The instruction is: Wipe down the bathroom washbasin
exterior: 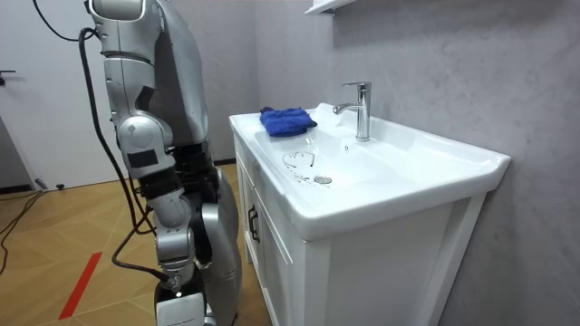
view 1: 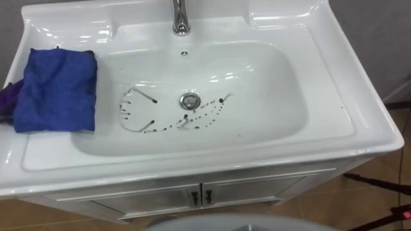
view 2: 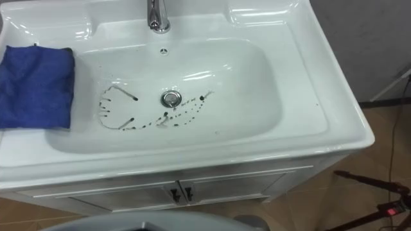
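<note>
Room view gave what the eye views lacked: robot stood at the cabinet [exterior: 281, 272] front, facing the basin [exterior: 435, 158], right arm down at its side, right hand [exterior: 184, 303] low at that view's bottom edge; couldn't tell its state. It also had the tap [exterior: 362, 109] at full height w/ lever on top. Left eye view caught a purple scrap [view 1: 6, 96] poking out at the cloth's left edge; right eye view cut off before that. Basin was white & glossy, bowl dirty w/ dark marks [view 1: 149, 125]: two short streaks left of the drain [view 1: 190, 101], then a dotted trail curving under it & up to the right. The blue cloth [view 1: 56, 90] lay folded on the rim's left ledge, just beside the bowl, apart from the marks.
</note>
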Controlling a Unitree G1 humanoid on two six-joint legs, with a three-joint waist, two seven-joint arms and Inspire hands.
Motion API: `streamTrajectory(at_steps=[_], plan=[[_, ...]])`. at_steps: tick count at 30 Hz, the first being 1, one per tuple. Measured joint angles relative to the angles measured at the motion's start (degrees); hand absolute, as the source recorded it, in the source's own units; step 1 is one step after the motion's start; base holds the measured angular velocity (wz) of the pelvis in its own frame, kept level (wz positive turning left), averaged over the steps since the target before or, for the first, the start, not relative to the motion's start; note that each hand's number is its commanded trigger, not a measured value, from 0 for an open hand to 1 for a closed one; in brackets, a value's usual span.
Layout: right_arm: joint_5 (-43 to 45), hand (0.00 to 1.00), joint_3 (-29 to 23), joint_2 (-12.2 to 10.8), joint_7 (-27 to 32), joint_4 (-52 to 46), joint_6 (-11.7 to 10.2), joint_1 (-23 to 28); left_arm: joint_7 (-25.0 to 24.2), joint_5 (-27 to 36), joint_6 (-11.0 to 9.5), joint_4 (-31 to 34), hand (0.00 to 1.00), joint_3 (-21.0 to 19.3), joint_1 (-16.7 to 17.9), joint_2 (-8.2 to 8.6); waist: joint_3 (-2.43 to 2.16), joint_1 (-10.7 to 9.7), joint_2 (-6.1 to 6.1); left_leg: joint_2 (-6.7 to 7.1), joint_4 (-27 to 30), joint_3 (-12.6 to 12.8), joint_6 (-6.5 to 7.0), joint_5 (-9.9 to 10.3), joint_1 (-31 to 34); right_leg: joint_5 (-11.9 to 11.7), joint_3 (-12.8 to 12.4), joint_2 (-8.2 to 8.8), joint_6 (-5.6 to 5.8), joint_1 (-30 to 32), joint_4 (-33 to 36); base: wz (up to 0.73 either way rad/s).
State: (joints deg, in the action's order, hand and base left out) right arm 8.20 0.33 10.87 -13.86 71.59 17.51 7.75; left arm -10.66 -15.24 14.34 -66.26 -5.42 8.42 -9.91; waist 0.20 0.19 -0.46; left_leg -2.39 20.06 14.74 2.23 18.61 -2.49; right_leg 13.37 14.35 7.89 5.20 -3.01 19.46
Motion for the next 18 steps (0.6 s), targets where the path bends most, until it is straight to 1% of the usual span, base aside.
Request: streamTrajectory(at_steps=[8, 18], plan=[[-0.93, 0.0, 0.01, 0.0, -0.06, 0.13, -0.06, 0.16, 0.73, 0.05, -0.97, -0.06, 0.0, -0.03, -0.07, 0.0, 0.06, -0.11, -0.22, 0.08, -0.13, -0.53, -0.01, -0.01, -0.01, 0.0, 0.1, -0.01, 0.0, -0.54, 0.03, 0.03], [-1.29, 0.0, 0.0, 0.0, -0.05, 0.11, -0.45, 0.16, 1.49, 0.07, -1.0, -0.1, 0.0, -0.01, 0.14, 0.0, 0.07, 0.01, -0.36, 0.13, -0.25, -1.06, -0.04, -0.04, -0.2, 0.01, 0.1, -0.05, 0.02, -0.89, 0.0, 0.02]])
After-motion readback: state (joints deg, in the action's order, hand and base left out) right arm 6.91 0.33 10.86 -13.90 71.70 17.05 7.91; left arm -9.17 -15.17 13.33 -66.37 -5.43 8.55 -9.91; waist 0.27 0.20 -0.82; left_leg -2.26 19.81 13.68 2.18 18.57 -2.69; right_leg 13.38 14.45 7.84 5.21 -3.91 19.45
